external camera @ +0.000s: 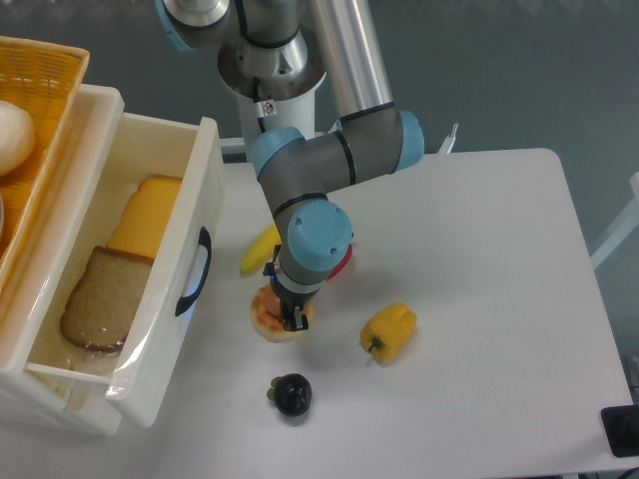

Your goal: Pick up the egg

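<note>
the gripper is seen from above, pointed down over the orange-pink frilly ring; the dark fingers are set at the ring's right edge; whether they are open, closed or clamped on anything cannot be told, since the wrist hides the tips; the egg cannot be made out for certain in this view, and its place cannot be told.

the white table carries several items near the tool; a yellow pepper lies to the right of the ring, apart from it; a black fruit lies below the ring, nearer the table's front edge; a banana is partly covered by the arm, up and left of the wrist; a red item shows just beside the wrist on its right, mostly hidden.

at the left an open white drawer with a dark handle holds a slice of brown bread and a yellow-orange cheese slice; a yellow basket sits further left with a white rounded lump in it.

a small label with red marking is seen on the arm's base joint; its text is too small to be read.
</note>
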